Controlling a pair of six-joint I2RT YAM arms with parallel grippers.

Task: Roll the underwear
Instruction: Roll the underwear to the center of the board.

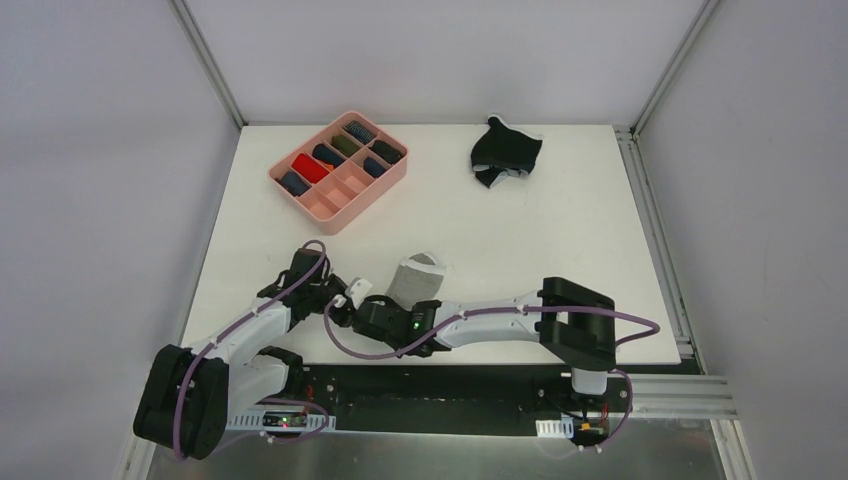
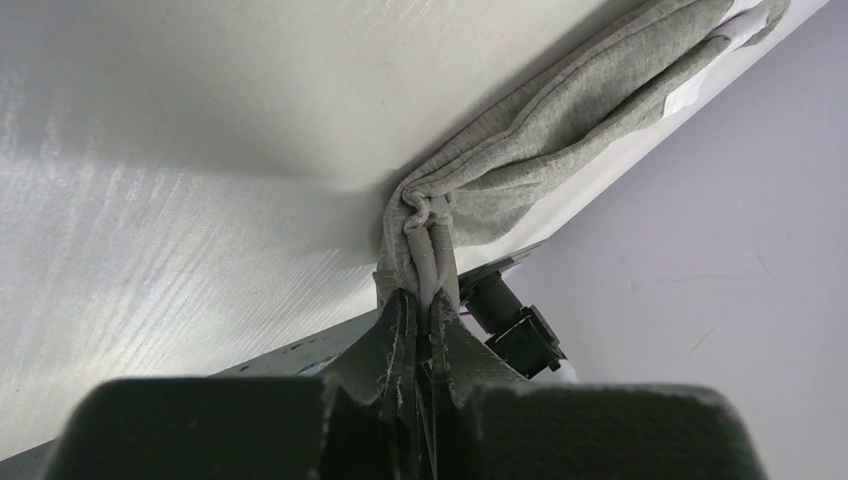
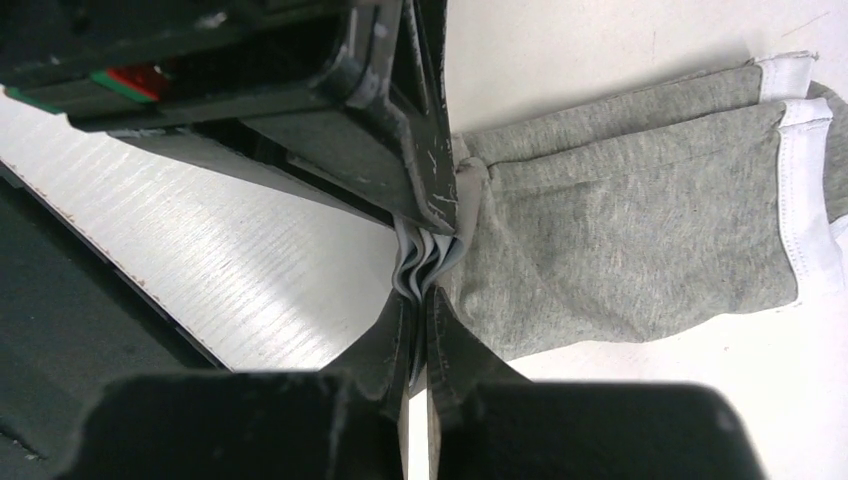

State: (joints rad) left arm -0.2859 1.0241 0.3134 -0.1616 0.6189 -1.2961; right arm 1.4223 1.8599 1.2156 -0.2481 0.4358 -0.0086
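1. At the near edge of the surface (image 1: 520, 240), the left hand (image 2: 425, 300) is clamped tight on a bunched corner of the grey briefs (image 3: 620, 230). The cloth is gathered into a puckered knot just beyond its fingertips.
2. Just beside it, the right hand (image 3: 420, 295) is clamped on a pleated edge of the same grey briefs, with several folded layers pinched between its fingers.
3. The two hands are brought almost tip to tip at one end of the garment. From the right wrist, the left hand is seen just above the right hand's grip.
4. From the pinched end, the grey briefs are spread away from the hands over the surface, and a white band is shown at their far end.
5. The black briefs (image 1: 507, 152) are seen crumpled near the far edge of the surface, well apart from both hands.
6. A pink tray (image 1: 385, 185) is set at the far left of the surface. Dark, green and red rolls are held in several of its compartments.
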